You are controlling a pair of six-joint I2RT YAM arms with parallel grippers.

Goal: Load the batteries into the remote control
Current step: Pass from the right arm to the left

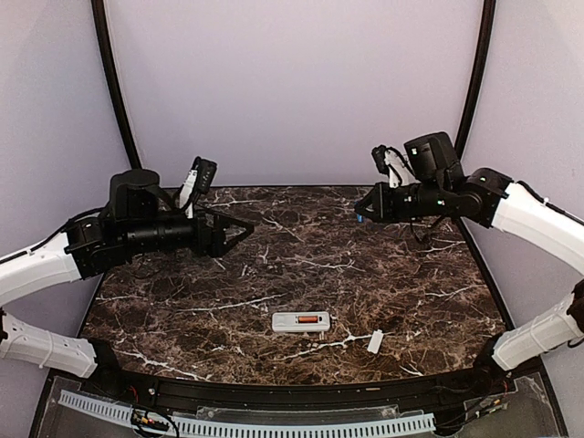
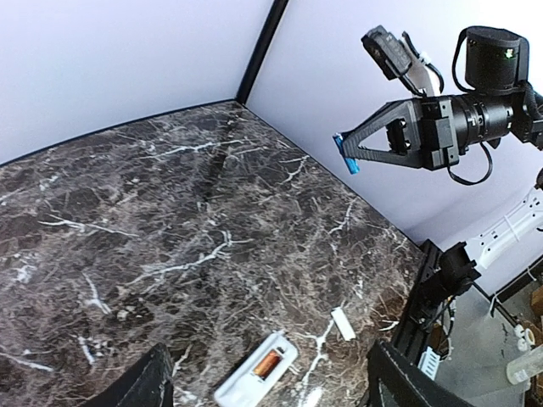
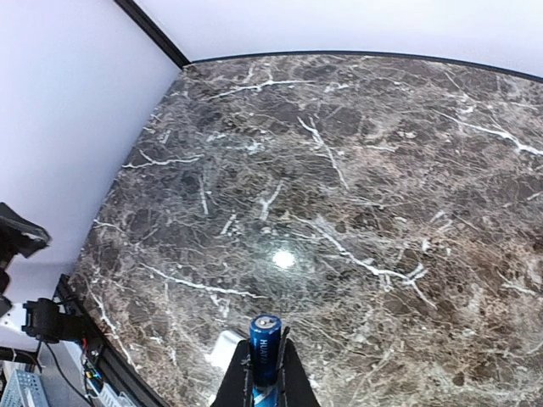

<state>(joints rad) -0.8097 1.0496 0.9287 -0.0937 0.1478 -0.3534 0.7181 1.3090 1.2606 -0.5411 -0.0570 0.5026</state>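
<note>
With the right gripper (image 1: 363, 216) pinched on a blue battery (image 3: 265, 343) at upper right and the left gripper (image 1: 235, 239) spread wide and empty at mid-left, I'd hand it over to the left gripper first, before it goes into the remote (image 1: 285, 322) at lower centre, beside the orange battery (image 1: 308, 319) already seated there.

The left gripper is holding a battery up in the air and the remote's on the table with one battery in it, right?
No: the right gripper holds the blue battery, as the right wrist view shows; the left gripper is open and empty. The remote does lie on the table with one orange battery in it.
</note>
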